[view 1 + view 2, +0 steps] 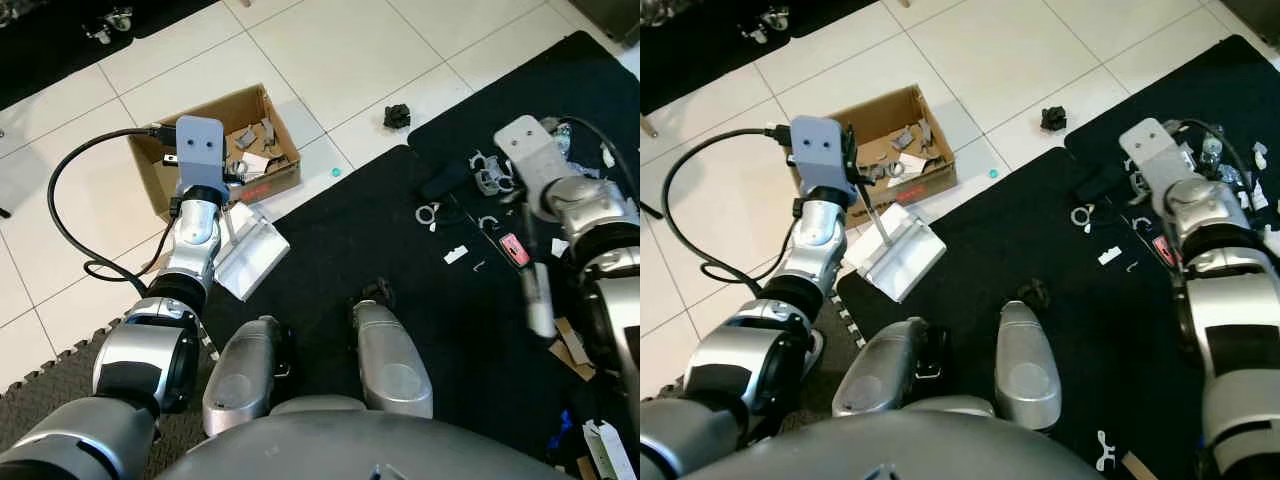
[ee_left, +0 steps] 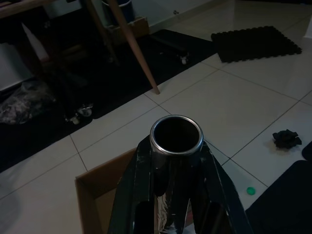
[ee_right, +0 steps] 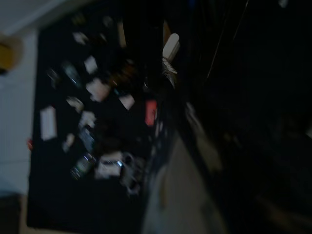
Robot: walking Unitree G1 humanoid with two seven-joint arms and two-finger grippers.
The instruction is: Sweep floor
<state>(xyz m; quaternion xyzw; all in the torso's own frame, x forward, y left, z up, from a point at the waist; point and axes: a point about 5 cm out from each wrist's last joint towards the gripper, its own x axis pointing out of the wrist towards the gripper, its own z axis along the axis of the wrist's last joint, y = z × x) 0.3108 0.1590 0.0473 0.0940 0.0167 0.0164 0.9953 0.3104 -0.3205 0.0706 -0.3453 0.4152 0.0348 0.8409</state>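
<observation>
My left gripper (image 1: 222, 185) is shut on the metal tube handle (image 2: 176, 134) of a silver dustpan (image 1: 250, 252). The pan hangs tilted just in front of a cardboard box (image 1: 262, 110) that holds scraps. On the right, my right gripper (image 1: 508, 172) reaches over a black mat (image 1: 400, 240) strewn with small litter (image 1: 456, 254): white bits, grey clips and a pink piece (image 1: 513, 248). A grey broom stick (image 1: 536, 298) runs back along the right forearm, and the gripper looks shut on it. The right wrist view is dark and blurred, showing scattered litter (image 3: 97, 90).
A black crumpled lump (image 1: 397, 116) and a small green cap (image 1: 336, 172) lie on the white tiles (image 1: 350, 50) past the mat's edge. A black cable (image 1: 70, 230) loops through the air along my left arm. My knees (image 1: 390, 365) show below. Wooden legs (image 2: 131, 44) stand further off.
</observation>
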